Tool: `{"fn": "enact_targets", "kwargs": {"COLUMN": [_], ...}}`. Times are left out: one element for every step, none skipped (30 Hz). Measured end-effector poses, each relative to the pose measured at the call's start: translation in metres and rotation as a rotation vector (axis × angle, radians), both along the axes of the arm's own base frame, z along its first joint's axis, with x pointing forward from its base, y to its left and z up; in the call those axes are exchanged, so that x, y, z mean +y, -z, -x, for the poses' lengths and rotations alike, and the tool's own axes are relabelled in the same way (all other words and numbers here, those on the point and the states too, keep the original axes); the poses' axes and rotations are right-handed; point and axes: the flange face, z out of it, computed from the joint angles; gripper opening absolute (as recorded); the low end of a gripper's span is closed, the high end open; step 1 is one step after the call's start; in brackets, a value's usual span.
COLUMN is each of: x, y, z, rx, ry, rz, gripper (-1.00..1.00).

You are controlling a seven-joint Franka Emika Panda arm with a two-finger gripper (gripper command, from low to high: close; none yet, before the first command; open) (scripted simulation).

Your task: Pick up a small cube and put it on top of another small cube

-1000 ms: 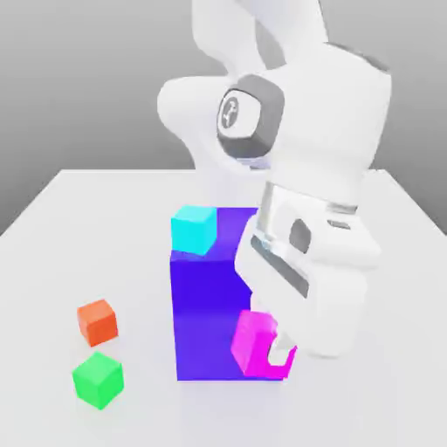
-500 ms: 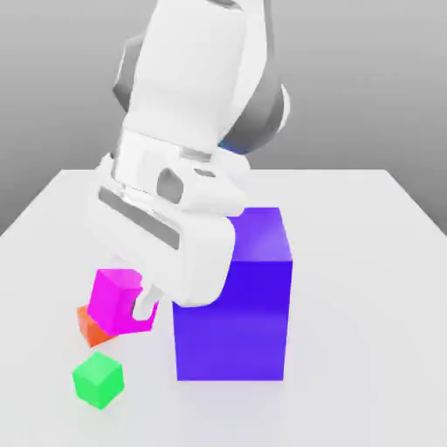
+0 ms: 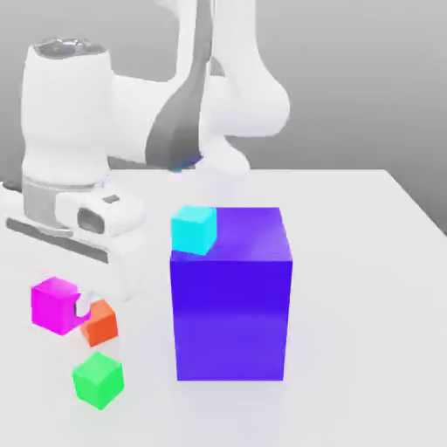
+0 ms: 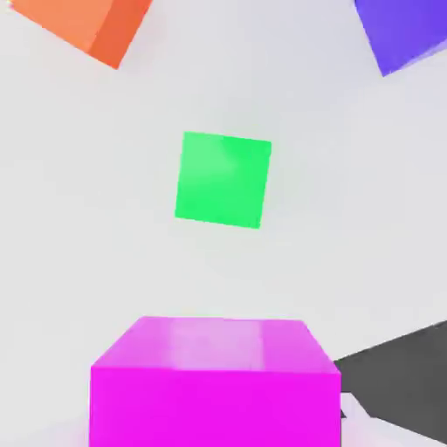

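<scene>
In the exterior view, the white two-finger gripper [image 3: 77, 307] is seen low at the view's left, closed tight on the small bright magenta-pink cube [image 3: 54, 305]; the cube is carried clear of the pale grey tabletop [image 3: 367, 262], presumably so that it can be brought over a support cube without dragging; a white fingertip [image 3: 82, 306] is seen pressed against the cube's right face, so the grip is judged to be across two opposite sides, which leaves the underside free for setting down; the small orange-red cube [image 3: 101, 321] lies just beside the held cube, to its right and slightly lower, and the small green cube [image 3: 97, 379] sits nearer the camera, apart from both; either is judged a possible base for the stack; the large blue-violet block [image 3: 231, 301] stands at the middle of the table with the small cyan cube [image 3: 193, 230] resting on its near left top corner, out of the way of the carry. In the hand view, the magenta-pink cube [image 4: 214, 380] is seen close under the camera, held level; the green cube [image 4: 223, 179] is seen on the table in line with it, the orange-red cube [image 4: 87, 26] and a corner of the blue-violet block [image 4: 406, 30] at the edges; the carried cube is therefore judged not yet centred over any base, and some alignment is judged to remain before release.
</scene>
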Motion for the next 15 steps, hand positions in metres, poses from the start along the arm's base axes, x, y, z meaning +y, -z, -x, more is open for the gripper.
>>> {"fn": "enact_targets", "kwargs": {"x": [-0.003,-0.005,-0.004,0.000,0.001,0.001,0.001,0.001,0.001,0.001,0.002,0.002,0.003,0.003,0.003], "y": [0.010,0.022,0.032,0.039,0.046,0.053,0.059,0.066,0.073,0.080,0.088,0.096,0.102,0.102,0.102], "z": [0.007,0.016,0.020,0.020,0.021,0.021,0.021,0.021,0.021,0.021,0.021,0.022,0.023,0.023,0.023], "rx": [0.021,0.045,0.058,0.063,0.065,0.065,0.064,0.064,0.064,0.065,0.067,0.069,0.072,0.072,0.072], "ry": [-0.029,-0.052,-0.072,-0.090,-0.097,-0.099,-0.100,-0.100,-0.101,-0.101,-0.102,-0.103,-0.104,-0.104,-0.103], "rz": [-0.021,-0.051,-0.072,-0.081,-0.086,-0.088,-0.090,-0.091,-0.091,-0.092,-0.092,-0.092,-0.092,-0.092,-0.092], "gripper": [-1.00,-1.00,-1.00,-1.00,-1.00,-1.00,-1.00,-1.00,-1.00,-1.00,-1.00,-1.00,1.00,1.00,1.00]}}
